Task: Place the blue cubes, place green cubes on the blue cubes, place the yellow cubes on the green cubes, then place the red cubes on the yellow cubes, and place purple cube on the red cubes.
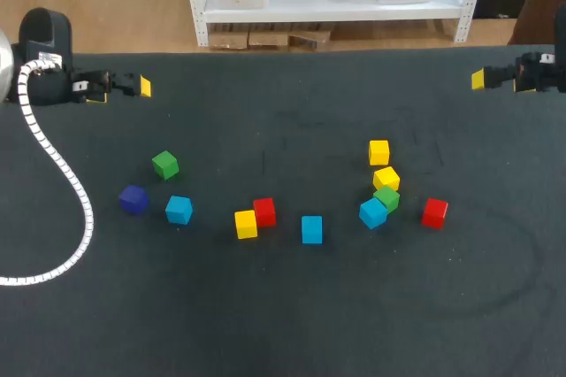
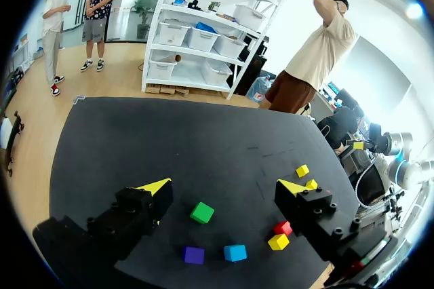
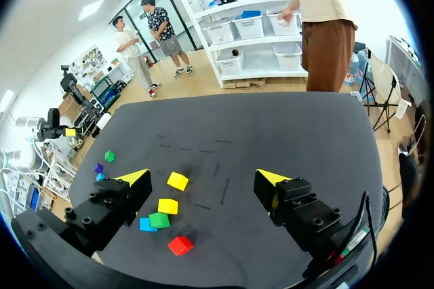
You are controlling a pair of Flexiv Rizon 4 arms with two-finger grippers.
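Loose cubes lie across the dark table [image 1: 283, 306]. At the left are a green cube [image 1: 164, 165], the purple cube [image 1: 133, 199] and a blue cube [image 1: 179, 210]. In the middle a yellow cube [image 1: 246, 224] touches a red cube [image 1: 264, 211], beside a blue cube [image 1: 311, 229]. At the right a yellow cube [image 1: 378, 152] stands behind a tight cluster of yellow [image 1: 386, 179], green [image 1: 386, 197] and blue [image 1: 372, 213], with a red cube [image 1: 434, 212] apart. My left gripper [image 2: 224, 187] hangs open and empty at the far left edge, my right gripper [image 3: 202, 178] likewise at the far right.
A white corrugated cable [image 1: 62, 173] trails from my left arm over the table's left side. Bare mat stretches along the front and back of the cube row.
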